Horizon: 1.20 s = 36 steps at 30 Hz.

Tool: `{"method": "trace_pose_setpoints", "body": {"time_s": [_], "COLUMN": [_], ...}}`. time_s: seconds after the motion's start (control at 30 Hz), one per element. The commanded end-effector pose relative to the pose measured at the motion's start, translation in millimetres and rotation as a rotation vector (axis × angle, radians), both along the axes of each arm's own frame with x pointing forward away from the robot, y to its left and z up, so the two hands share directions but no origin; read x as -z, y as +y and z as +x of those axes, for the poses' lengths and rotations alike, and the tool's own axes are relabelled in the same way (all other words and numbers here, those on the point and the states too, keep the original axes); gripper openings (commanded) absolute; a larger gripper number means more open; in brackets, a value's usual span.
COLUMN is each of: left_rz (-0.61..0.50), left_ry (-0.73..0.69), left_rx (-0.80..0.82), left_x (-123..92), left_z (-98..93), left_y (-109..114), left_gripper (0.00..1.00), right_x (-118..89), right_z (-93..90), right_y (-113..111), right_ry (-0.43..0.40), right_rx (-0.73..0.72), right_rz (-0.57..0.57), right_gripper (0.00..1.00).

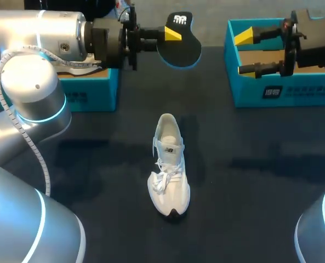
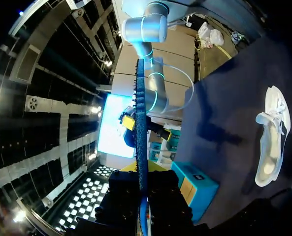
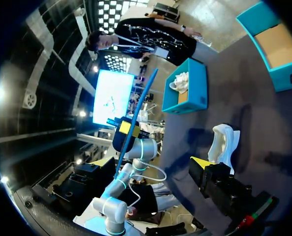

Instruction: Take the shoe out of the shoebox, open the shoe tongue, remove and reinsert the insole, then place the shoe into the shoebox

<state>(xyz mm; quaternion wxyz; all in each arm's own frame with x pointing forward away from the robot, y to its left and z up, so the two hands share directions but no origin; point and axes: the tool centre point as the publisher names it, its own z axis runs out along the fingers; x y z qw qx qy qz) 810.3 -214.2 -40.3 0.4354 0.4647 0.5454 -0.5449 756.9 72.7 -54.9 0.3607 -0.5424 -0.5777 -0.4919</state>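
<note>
Head view: white shoe [image 1: 168, 164] stands on its sole mid-surface [image 1: 250, 181], laces loose, toe nearest the camera. Beyond its heel and raised, the dark insole [image 1: 183, 50] is clamped in the left gripper [image 1: 173, 34] fingers. Beyond the shoe to its right, the right gripper [image 1: 244, 53] is over a teal shoebox [image 1: 283, 96], fingers apart.

Left wrist view: insole edge-on, pinched between the fingers, with the shoe off to one side.

Right wrist view: shoe just ahead of one yellow fingertip [image 3: 200, 162], insole off to the left of the shoe.
</note>
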Motion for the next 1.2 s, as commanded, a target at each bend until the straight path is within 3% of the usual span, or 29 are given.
{"method": "trace_pose_setpoints", "body": {"time_s": [0.03,0.3,0.6,0.9,0.93,0.97,1.13,1.2], "left_rz": [-0.001,0.039,0.065,0.027,0.025,0.021,0.000,-0.005], "left_ry": [-0.002,-0.150,-0.243,-0.262,-0.264,-0.269,-0.277,-0.276], "left_rx": [0.000,-0.008,-0.021,-0.006,-0.005,-0.004,0.001,0.002], "left_x": [1,2,8,13,13,14,13,13], "left_z": [-0.5,-0.4,2.4,0.0,0.5,1.2,2.8,3.8], "left_y": [0,-2,-10,-30,-31,-33,-43,-45], "left_gripper": [0.00,0.00,0.00,0.00,0.00,0.00,0.00,0.00], "right_x": [0,-1,-7,-9,-9,-8,-8,-7], "right_z": [-0.4,1.0,7.5,13.8,14.0,14.3,15.3,15.4], "right_y": [0,1,18,36,37,38,48,49], "right_ry": [0.000,0.002,0.009,0.022,0.025,0.027,0.036,0.040], "right_rx": [0.001,0.001,-0.023,-0.054,-0.061,-0.066,-0.084,-0.091], "right_rz": [0.000,0.001,-0.007,0.010,0.014,0.017,0.023,0.022], "right_gripper": [1.00,1.00,1.00,1.00,0.97,0.85,0.52,0.48]}}
